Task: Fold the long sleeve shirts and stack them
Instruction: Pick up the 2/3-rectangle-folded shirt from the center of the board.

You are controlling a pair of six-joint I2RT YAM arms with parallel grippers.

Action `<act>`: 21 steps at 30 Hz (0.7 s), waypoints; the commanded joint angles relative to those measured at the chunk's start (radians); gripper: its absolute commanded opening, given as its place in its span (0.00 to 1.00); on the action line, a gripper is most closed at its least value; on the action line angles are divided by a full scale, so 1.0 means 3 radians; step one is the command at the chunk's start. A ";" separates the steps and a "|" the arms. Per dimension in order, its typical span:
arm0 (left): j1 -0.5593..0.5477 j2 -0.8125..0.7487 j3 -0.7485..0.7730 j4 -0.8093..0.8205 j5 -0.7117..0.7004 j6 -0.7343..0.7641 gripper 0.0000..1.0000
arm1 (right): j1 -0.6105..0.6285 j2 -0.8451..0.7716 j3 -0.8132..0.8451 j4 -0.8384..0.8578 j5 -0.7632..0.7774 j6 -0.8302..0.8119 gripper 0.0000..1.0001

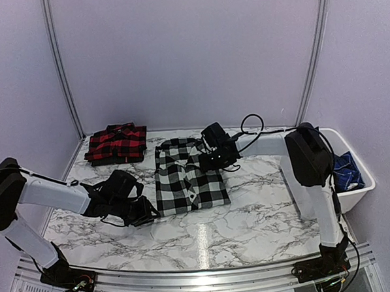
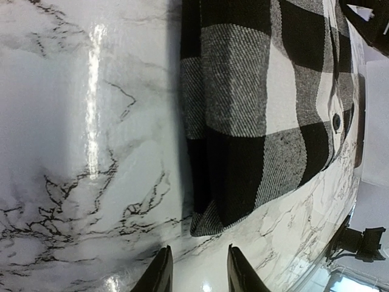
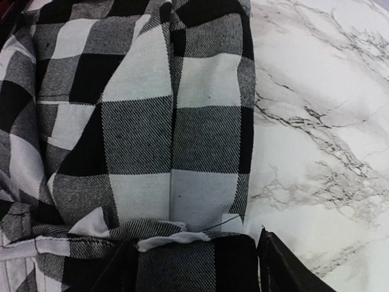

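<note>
The black-and-white check shirt (image 1: 187, 179) lies partly folded in the middle of the marble table. The red-and-black shirt (image 1: 116, 143) lies folded at the back left. My left gripper (image 1: 146, 212) is low at the check shirt's near-left corner. In the left wrist view it (image 2: 197, 267) is open and empty, with the shirt's corner (image 2: 209, 222) just ahead of the fingertips. My right gripper (image 1: 212, 159) is over the shirt's far-right edge. In the right wrist view it (image 3: 194, 267) is partly open, with the cloth (image 3: 176, 152) lying between the fingers (image 3: 285, 267).
A white bin (image 1: 357, 186) holding a blue cloth (image 1: 346, 167) stands at the table's right edge. Bare marble (image 1: 264, 214) shows to the right and in front of the check shirt. Pale walls close off the back and sides.
</note>
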 commanded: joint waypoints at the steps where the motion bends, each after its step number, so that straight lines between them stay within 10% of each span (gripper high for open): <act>1: -0.0013 -0.0114 -0.0073 0.0002 -0.0083 -0.0036 0.32 | 0.0006 -0.0554 -0.0096 -0.0166 0.0047 -0.0072 0.66; 21: -0.0224 -0.0345 -0.0081 -0.0140 -0.0615 0.0598 0.31 | 0.0429 -0.2322 -0.2870 0.0772 -0.0253 -0.0057 0.52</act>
